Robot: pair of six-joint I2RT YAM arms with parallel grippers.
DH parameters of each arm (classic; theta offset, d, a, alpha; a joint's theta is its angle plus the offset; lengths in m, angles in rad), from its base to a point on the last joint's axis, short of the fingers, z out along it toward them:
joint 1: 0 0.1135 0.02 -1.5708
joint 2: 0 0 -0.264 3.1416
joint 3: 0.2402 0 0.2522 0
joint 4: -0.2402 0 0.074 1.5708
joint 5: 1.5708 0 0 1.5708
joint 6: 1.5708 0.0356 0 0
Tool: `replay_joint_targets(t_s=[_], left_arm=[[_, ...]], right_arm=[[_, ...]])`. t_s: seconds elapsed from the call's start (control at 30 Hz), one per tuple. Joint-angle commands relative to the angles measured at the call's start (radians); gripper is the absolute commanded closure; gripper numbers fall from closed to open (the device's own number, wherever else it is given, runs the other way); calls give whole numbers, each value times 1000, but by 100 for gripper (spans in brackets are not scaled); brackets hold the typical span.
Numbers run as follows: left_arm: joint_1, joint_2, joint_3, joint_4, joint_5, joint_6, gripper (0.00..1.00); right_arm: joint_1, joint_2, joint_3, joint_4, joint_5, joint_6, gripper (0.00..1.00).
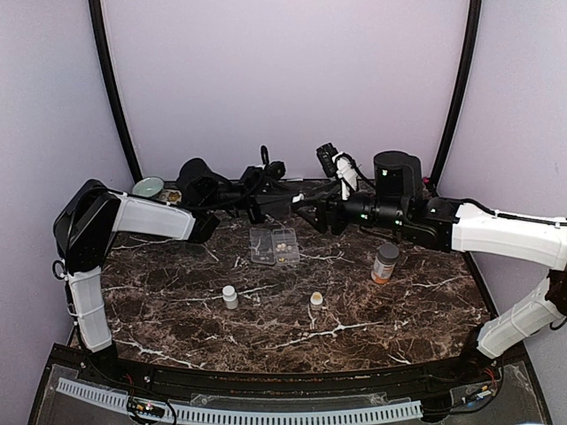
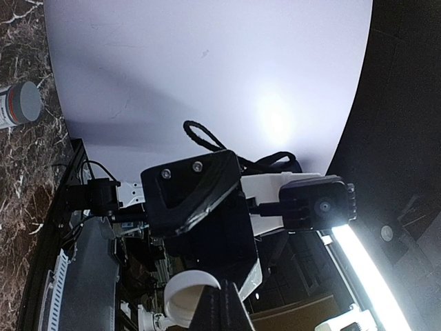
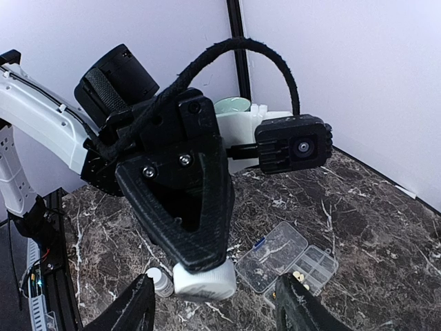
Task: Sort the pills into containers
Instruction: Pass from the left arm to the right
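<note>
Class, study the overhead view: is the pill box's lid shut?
No: the pill box lies open, its clear lid folded flat beside the half holding pale pills.

white cap (image 2: 185, 293) in left pincer (image 2: 217, 312), grey-capped bottle (image 2: 19, 105)

The clear, flat pill box (image 1: 274, 246) lies toward the back middle of the table (image 1: 177, 292). Its hinged lid (image 1: 260, 245) is swung open flat to the left of the compartments (image 1: 285, 247). A few tiny cream pills (image 1: 282, 240) rest in some of those compartments.
</note>
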Motion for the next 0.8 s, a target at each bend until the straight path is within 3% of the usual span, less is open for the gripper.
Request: replay_joint_targets(t_s=[0.0,0.4,0.77], left_arm=[[-20,-12,21,66,-5,-16,100],[-27,-8,30,80,4,-21,100],[-27,-6,34,105,17,-24,100]], right_arm=[[13,-9,24,17,-16,-16,40],[16,-19,29,13,-38,-27,53],[16,-30,64,-39,-79,-51,55]])
